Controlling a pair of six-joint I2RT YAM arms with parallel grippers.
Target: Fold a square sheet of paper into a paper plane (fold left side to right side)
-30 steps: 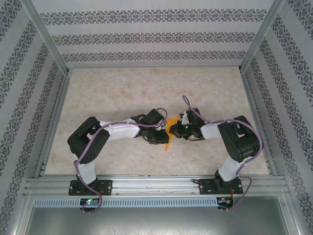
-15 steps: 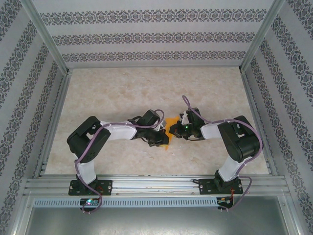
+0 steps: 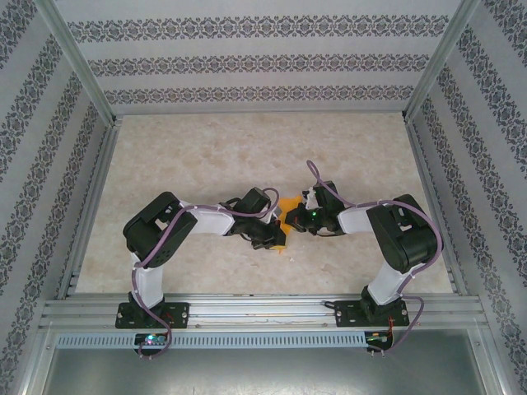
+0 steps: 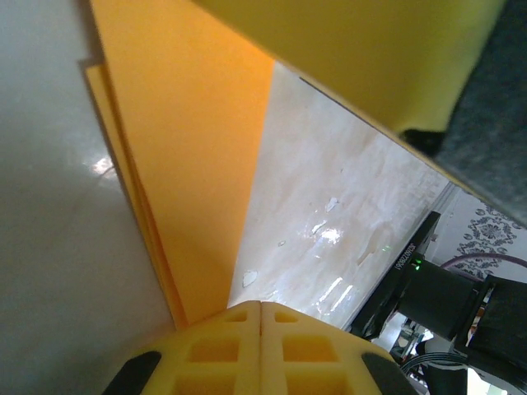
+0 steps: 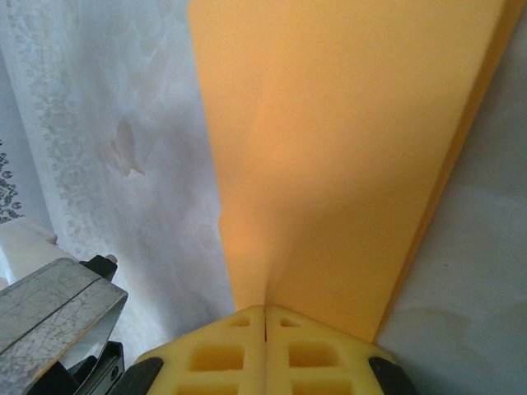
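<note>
The square sheet of paper (image 3: 287, 204) is a small creased orange shape on the table between the two grippers. My left gripper (image 3: 277, 236) lies over its near left part. In the left wrist view this gripper (image 4: 261, 311) is shut, and the layered paper (image 4: 189, 148) runs under its left finger, beside the seam. My right gripper's blurred yellow finger crosses the top of that view. My right gripper (image 3: 294, 220) meets the paper from the right. Its fingers (image 5: 265, 313) are shut on the sheet (image 5: 346, 148), where a soft crease runs into the seam.
The table (image 3: 206, 156) is pale marble-patterned, fenced by aluminium rails (image 3: 247, 309) and patterned walls. Both arms bend inward toward the centre, their wrists close together. The right arm's black body (image 4: 436, 288) shows near the left gripper.
The left arm has swung its elbow to the right, and its gripper has turned a little over the paper. The right arm has stayed still.
</note>
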